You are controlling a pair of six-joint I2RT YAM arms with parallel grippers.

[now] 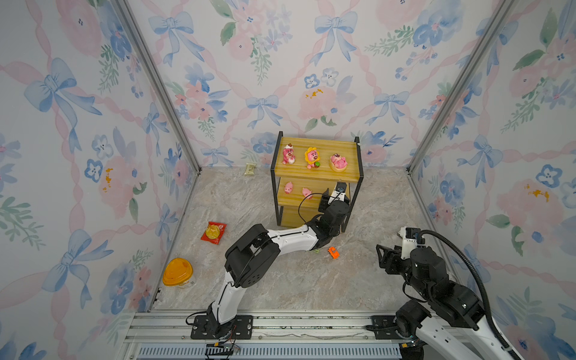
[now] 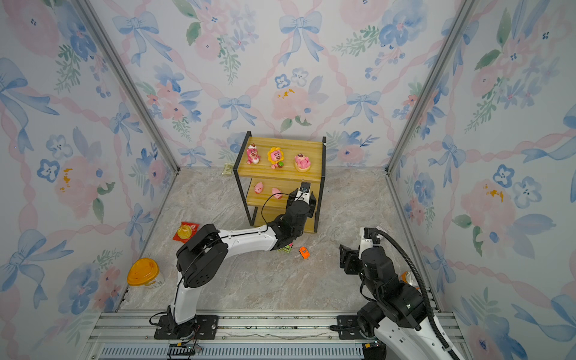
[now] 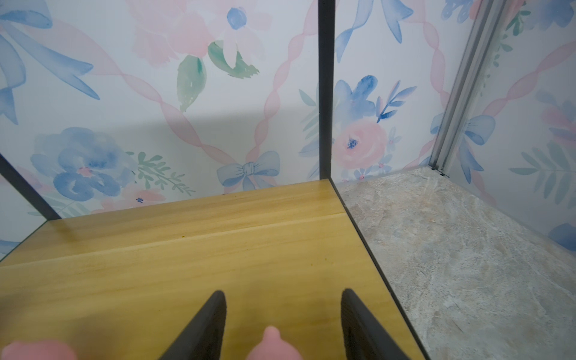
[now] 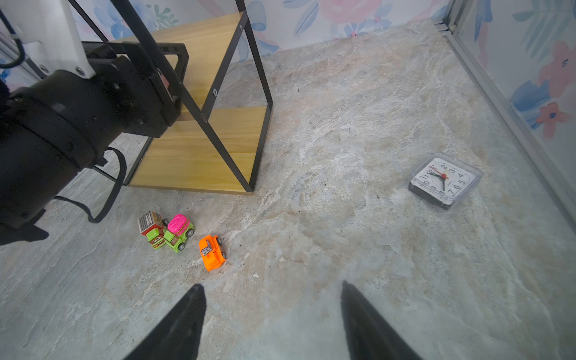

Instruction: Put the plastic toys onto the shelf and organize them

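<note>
Small pink plastic pig (image 3: 274,343) is set on the yellow wooden shelf (image 3: 187,249), on its middle board, inside the spread left gripper (image 3: 283,291). It is judged light, hard and slippery, best pinched by its round sides. The right gripper (image 4: 271,283) is spread too.

yellow wood-grain shelf (image 1: 324,175) in a black frame, a pink pig (image 1: 288,188), an orange car (image 4: 212,252), a pink-topped green car (image 4: 178,232), a red snack packet (image 1: 213,232), blue-bow floral walls (image 1: 280,62), grey marbled floor (image 1: 311,280)

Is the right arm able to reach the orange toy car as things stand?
Probably yes: the orange toy car lies on bare table ahead of the open right gripper, with nothing between them.
</note>
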